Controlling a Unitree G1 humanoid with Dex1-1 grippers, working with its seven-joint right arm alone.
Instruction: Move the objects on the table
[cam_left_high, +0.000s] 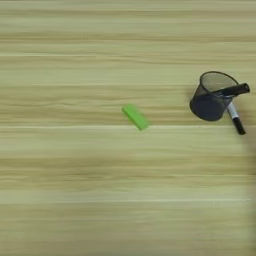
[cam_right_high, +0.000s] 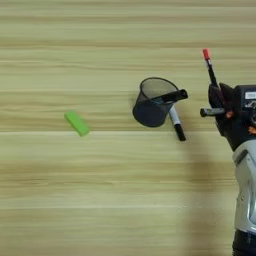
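Right of mesh cup: claw grips red-capped pen

Two views from a pair of side-by-side cameras on the robot's head, both looking steeply down so that the wooden desk fills each view from edge to edge, from fairly close. Both share the middle of the desk, with the green block and the black mesh cup. The right eye view reaches further right, taking in the arm and its pincer at the right edge, which the left eye view leaves out.
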